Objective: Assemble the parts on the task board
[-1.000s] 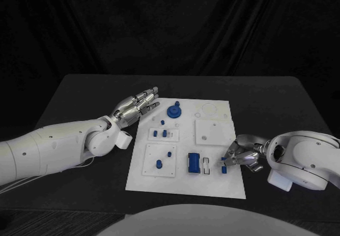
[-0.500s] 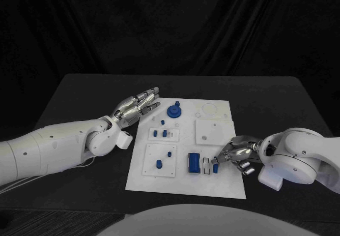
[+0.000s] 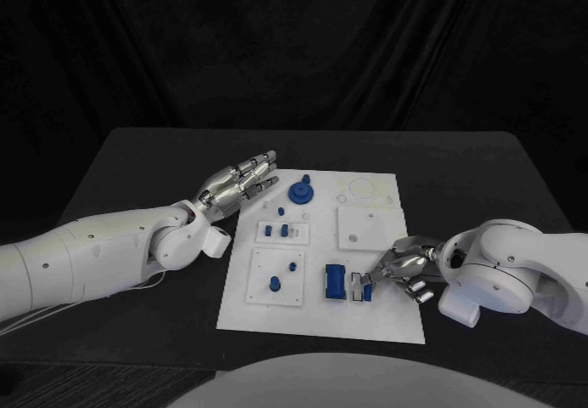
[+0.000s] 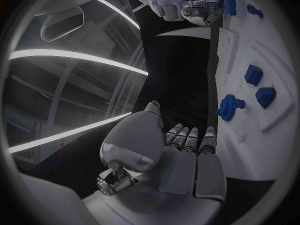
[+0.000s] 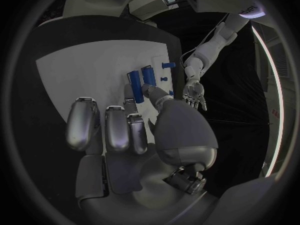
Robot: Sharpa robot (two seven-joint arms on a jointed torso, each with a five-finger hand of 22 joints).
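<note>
Right hand pinching a blue part at the board's slot.

We see the right hand (image 3: 404, 270) pinch a small blue part (image 3: 368, 291) beside the larger blue block (image 3: 335, 281) on the task board (image 3: 368, 319); the left hand (image 3: 236, 183), fingers straight and empty, hovers by the board's far left corner.

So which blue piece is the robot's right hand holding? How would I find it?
Find the white task board in the middle of the black table, then its near right part where the right hand reaches in. The thin blue bar at the fingertips stands beside a wider blue block; it is the narrower one.
</note>
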